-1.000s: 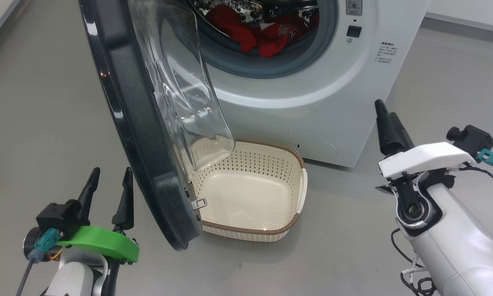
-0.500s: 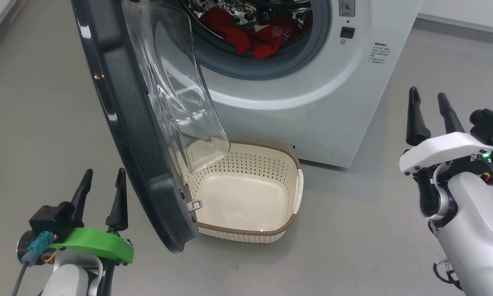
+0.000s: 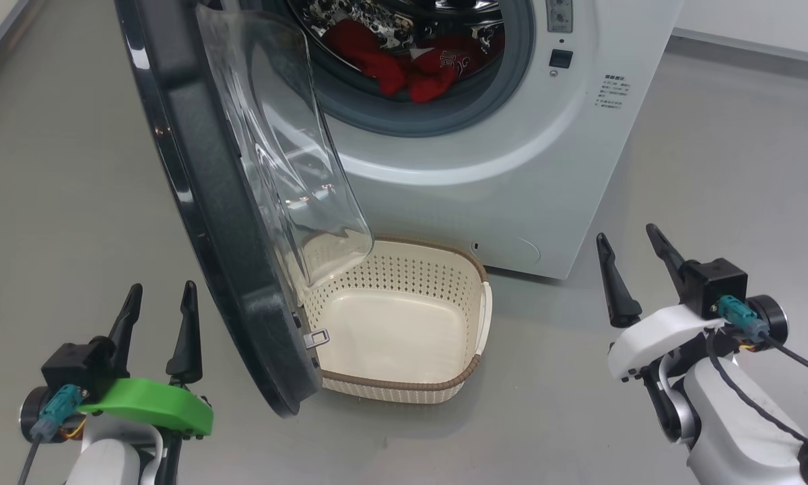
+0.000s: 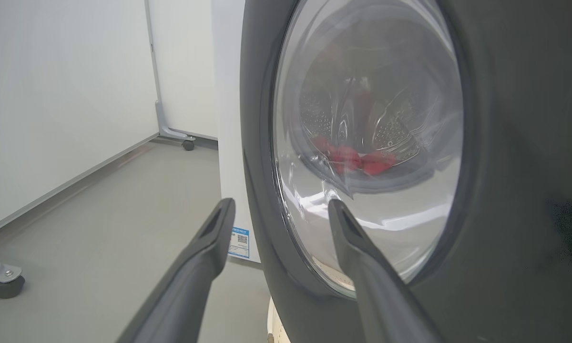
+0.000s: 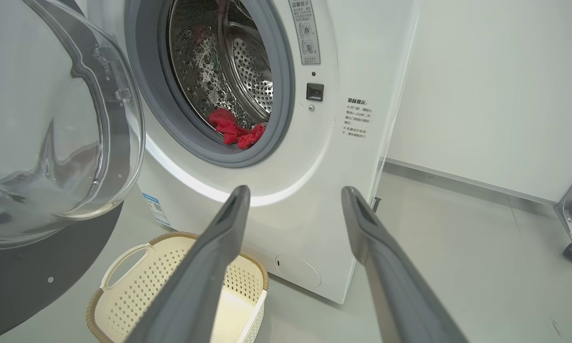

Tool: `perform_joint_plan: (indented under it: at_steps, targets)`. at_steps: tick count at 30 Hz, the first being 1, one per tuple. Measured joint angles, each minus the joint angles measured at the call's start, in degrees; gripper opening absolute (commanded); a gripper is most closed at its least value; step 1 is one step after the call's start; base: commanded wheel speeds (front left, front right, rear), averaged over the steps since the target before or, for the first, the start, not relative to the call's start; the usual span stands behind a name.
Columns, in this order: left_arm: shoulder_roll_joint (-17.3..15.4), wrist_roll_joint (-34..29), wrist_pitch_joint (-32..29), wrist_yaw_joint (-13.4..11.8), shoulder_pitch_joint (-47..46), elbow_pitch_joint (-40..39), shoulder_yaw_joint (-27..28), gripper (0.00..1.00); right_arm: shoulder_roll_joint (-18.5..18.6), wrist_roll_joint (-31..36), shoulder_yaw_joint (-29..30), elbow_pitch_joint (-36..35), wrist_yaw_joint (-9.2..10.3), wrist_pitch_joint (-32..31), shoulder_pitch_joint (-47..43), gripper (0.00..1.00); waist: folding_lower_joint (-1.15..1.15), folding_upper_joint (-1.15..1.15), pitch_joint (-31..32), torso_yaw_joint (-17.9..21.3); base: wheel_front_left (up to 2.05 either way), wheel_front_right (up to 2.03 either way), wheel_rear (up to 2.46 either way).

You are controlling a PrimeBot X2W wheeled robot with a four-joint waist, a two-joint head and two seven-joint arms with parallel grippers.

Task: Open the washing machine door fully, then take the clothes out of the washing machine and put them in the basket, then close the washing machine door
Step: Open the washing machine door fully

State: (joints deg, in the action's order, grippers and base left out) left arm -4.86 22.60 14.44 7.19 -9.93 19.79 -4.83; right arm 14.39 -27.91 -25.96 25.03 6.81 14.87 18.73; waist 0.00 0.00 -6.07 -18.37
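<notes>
Heads up: left tool (image 3: 161, 288) and right tool (image 3: 625, 232) gape wide, empty, but the washing machine door (image 3: 195, 202) overhangs the basket (image 3: 404, 391), so clothes (image 3: 404, 71) could snag or miss.

Grey floor (image 3: 54, 168), white wall (image 5: 495, 85)

The washer (image 3: 512, 155) stands on a grey floor (image 3: 60, 168) with its door (image 3: 209, 202) swung out, black frame edge-on, and the clear window (image 3: 289, 155) bulging over the basket (image 3: 390, 389). The basket sits on the floor against the washer's front, its left end under the door's lower edge. Red clothes (image 3: 404, 67) lie in the drum (image 3: 377, 17). The left gripper (image 3: 163, 287) hangs at lower left beside the door, its 2 fingers spread. The right gripper (image 3: 626, 233) is at lower right over bare floor, its 2 fingers also apart.
</notes>
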Motion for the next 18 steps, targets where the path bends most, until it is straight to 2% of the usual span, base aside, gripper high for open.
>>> perform_joint_plan:
  at_steps: [16, 17, 18]
  targets:
    - [0.29, -0.71, 0.00, 0.00, 1.05, 0.13, 0.33, 1.00, -4.02, 6.67, 7.13, -0.18, 0.42, 0.00, -3.91, 1.00, 0.00, 0.00, 1.45, 0.65, 0.00, 0.00, 0.00]
    - [0.30, -0.71, 0.00, 0.00, 1.16, 0.13, 0.27, 0.95, -4.25, 6.95, 7.54, -0.11, 0.42, 0.00, -4.18, 1.00, 0.00, 0.00, 1.53, 0.67, 0.00, 0.00, 0.00]
    - [0.31, -0.71, 0.00, 0.00, 1.27, 0.13, 0.21, 0.50, -4.57, 7.24, 7.92, -0.09, 0.42, 0.00, -4.39, 1.00, 0.00, 0.00, 1.60, 0.68, 0.00, 0.00, 0.00]
